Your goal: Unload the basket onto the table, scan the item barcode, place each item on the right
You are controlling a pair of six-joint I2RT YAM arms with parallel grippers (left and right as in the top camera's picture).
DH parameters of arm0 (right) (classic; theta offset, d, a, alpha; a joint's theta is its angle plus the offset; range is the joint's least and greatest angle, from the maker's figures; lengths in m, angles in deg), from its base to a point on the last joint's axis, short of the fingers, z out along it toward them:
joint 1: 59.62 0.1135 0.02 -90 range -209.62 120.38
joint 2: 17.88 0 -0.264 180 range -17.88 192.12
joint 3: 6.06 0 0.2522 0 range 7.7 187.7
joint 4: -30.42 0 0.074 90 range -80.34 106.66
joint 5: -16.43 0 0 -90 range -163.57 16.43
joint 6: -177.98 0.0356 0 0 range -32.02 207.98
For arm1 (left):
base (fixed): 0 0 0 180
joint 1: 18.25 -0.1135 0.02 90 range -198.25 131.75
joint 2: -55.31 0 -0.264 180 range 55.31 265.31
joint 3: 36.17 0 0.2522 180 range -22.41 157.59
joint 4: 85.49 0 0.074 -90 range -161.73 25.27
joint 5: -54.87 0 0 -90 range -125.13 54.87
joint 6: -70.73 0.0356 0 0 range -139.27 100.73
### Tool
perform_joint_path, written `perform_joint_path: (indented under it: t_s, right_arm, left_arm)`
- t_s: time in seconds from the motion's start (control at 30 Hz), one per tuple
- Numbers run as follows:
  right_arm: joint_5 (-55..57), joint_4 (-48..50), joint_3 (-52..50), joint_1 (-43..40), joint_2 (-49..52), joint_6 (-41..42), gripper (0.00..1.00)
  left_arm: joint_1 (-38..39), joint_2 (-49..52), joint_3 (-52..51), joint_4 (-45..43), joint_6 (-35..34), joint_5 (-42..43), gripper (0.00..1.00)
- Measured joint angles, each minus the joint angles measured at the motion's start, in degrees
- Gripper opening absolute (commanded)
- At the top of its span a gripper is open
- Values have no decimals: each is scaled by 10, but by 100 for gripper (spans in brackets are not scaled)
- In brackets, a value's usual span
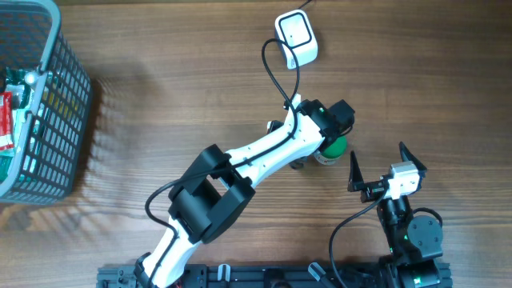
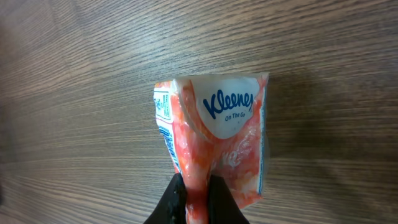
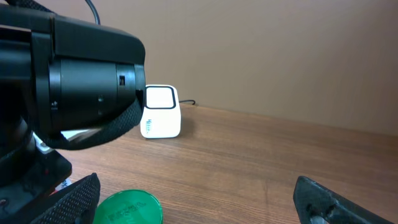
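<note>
Orange-and-white plastic wraps the tissue pack (image 2: 214,140), and the left gripper (image 2: 198,190) has its black fingers (image 2: 173,202) pinched tight on the pack's near edge. The pack hangs forward of those fingers over the wooden table (image 2: 74,93), its blue logo panel facing the wrist camera and a strip of small blue print down its left side. Whether it touches the wood cannot be told.

From overhead the pack itself is hidden under the left arm (image 1: 264,152). The white scanner (image 1: 297,36) sits farther out beyond that wrist, apart from it, with a black cable (image 1: 272,68) running away from the arm. A green lid (image 1: 336,148) lies just beside the left wrist.

The right gripper (image 1: 382,166) stands wide apart with nothing between its fingers; the green lid is just ahead of it and the scanner well beyond. A grey basket (image 1: 48,120) sits far to the left of both grippers.
</note>
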Motion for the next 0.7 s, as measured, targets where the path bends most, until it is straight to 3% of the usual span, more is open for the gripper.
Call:
perform_joint_path:
  t_s: [0.27, 0.53, 0.7]
  right_arm:
    - [0, 0, 0, 0, 0, 0, 100]
    - [0, 0, 0, 0, 0, 0, 100]
    - [0, 0, 0, 0, 0, 0, 100]
  left_arm:
    - [5, 4, -1, -8, 0, 16, 5]
    - [27, 22, -1, -13, 0, 24, 20]
    - [27, 23, -1, -16, 0, 25, 21]
